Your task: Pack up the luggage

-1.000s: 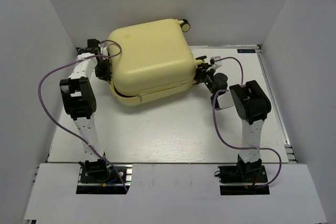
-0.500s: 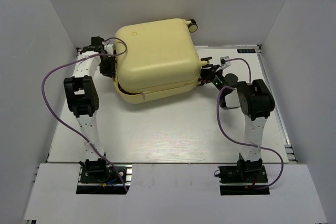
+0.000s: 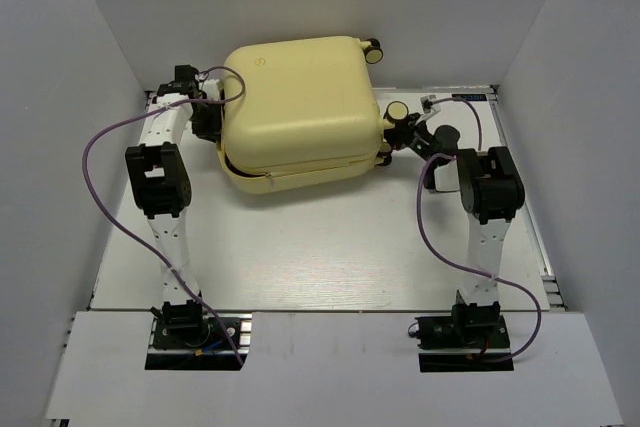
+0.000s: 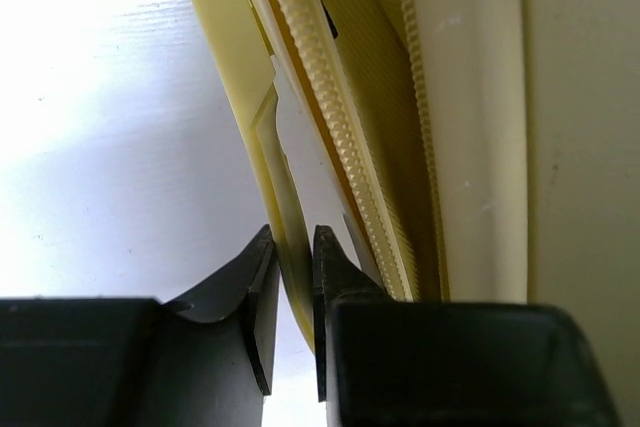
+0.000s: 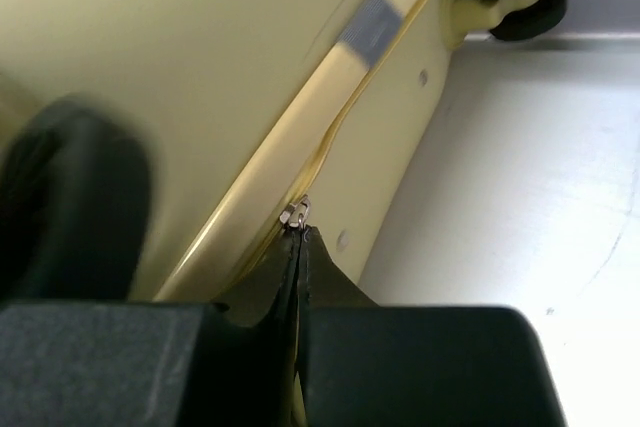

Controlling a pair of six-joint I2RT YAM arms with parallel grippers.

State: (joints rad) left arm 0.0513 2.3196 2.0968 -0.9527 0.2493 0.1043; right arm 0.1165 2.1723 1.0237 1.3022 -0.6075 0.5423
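Fingers [image 4: 255, 297] of left gripper [image 4: 292, 257] nearly shut, pinching the shell rim of the luggage [image 3: 295, 97], which sits between both grippers. Right gripper [image 5: 300, 237] closed flat, seemingly on the zipper pull [image 5: 294, 213] at its tips. Shell likely stiff, smooth and slippery; rim and pull are the holds.

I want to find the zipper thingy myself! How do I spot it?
Find the big pale yellow luggage. Follow the seam between its halves to the tip of the right end effector. The zipper pull there is the only tiny silvery metal bit; everything around it is yellow or black.
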